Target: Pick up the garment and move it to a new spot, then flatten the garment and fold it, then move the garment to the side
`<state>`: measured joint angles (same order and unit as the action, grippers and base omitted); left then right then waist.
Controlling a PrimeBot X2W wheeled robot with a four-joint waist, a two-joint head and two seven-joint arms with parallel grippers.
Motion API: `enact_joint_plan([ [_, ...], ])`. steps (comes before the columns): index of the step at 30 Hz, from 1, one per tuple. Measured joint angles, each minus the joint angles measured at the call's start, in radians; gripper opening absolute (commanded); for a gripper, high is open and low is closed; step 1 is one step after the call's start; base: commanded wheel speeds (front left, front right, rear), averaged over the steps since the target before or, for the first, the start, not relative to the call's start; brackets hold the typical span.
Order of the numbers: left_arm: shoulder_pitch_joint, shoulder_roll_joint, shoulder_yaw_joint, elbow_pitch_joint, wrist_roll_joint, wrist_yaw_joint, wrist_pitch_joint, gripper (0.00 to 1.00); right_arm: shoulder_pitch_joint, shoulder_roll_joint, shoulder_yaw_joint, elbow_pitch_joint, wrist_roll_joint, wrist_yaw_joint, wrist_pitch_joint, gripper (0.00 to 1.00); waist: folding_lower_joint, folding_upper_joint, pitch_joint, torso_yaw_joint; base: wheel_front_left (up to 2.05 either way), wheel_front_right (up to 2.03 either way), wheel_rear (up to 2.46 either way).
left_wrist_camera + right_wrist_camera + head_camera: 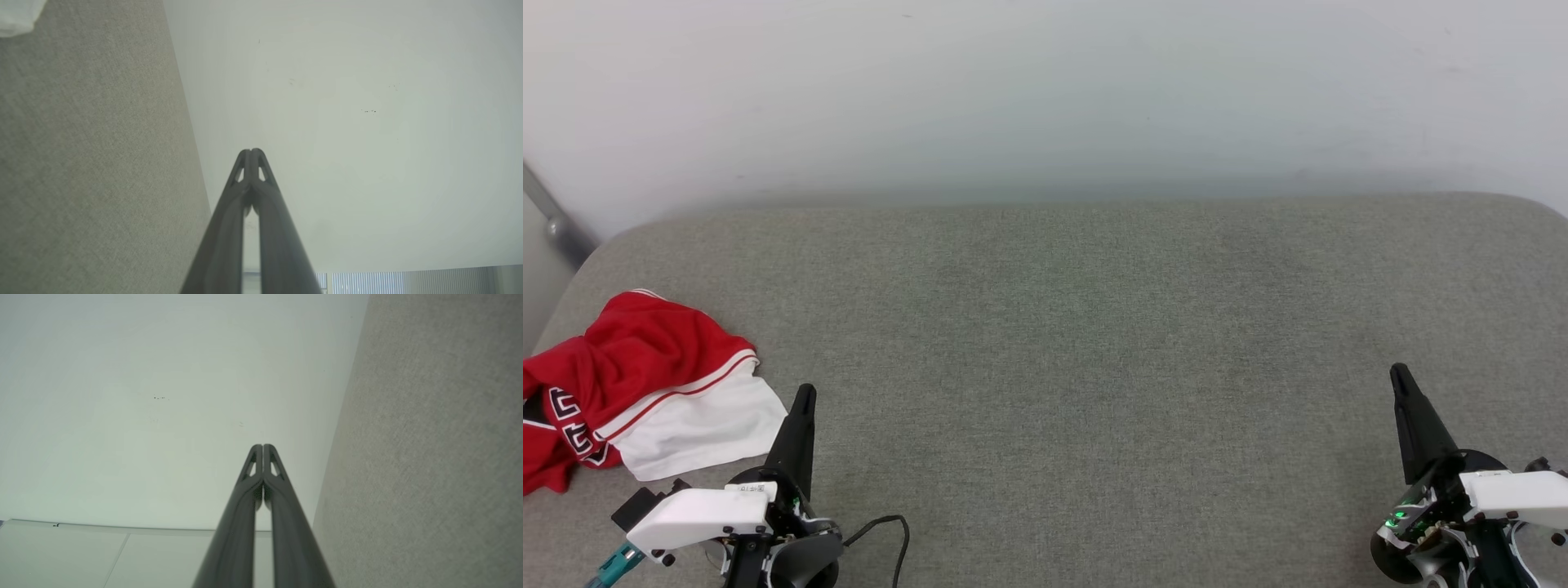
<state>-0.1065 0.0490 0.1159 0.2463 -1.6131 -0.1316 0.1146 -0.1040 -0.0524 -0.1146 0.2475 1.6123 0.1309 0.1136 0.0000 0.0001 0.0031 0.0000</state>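
The garment (645,384) lay crumpled at the left edge of the grey cushion (1078,343), red folds heaped up and a white sleeve spread toward the cushion's near side. The left gripper (804,398) hung over the cushion's near-left part, just beside that sleeve, its fingers pressed together. The right gripper (1401,377) hung over the near-right corner, its fingers likewise together. A pale wall (1045,90) rose behind the cushion's far edge.

Red garment (629,359), white sleeve, black lettering, crumpled, grey cushion's near-left corner

The garment (645,367) lies on the padded surface (1078,343) at its left edge, with the left tool (804,394) just beside it on the right, the right tool (1400,374) well apart at the right, and a wall (1045,98) behind.
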Motion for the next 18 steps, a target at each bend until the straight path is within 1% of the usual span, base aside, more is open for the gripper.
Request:
enact_joint_plan([
  [18,0.000,0.000,0.000,0.000,0.000,0.000,0.000,0.00,0.000,0.000,0.000,0.000,0.000,0.000,0.000,0.00,0.0000,0.0000,0.000,0.000,0.00,0.00,0.00],
])
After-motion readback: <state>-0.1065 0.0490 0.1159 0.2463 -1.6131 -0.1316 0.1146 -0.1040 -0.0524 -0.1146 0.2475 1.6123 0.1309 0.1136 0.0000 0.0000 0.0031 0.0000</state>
